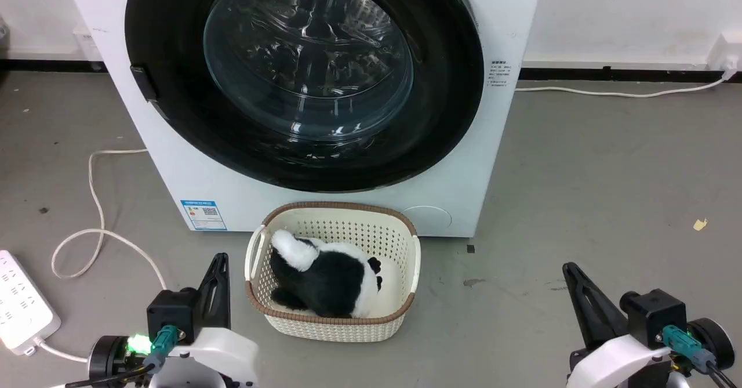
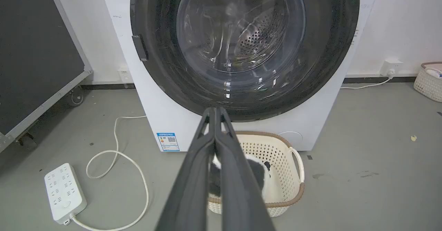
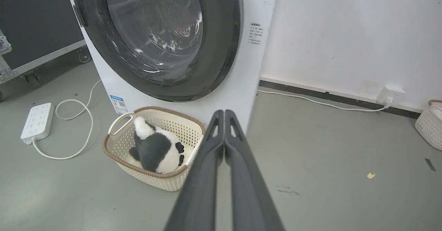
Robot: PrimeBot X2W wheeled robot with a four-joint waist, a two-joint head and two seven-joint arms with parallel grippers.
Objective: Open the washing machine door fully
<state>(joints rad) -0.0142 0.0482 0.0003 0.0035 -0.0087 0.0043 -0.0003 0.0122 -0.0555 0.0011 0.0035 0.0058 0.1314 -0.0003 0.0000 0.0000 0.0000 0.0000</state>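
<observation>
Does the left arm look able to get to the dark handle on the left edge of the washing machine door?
Probably yes. Nothing stands between the left pincer and the handle on the washing machine door. The basket sits to the pincer's right, off that line. The pincer is shut and low.

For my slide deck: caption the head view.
Closed washing machine door, plush toy in basket below, left gripper and right gripper shut.

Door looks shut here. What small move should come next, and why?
Probably lift the left gripper toward the dark tab on the left edge of the washing machine door: the door sits closed, and that gripper is low, fingers together, holding nothing.
</observation>
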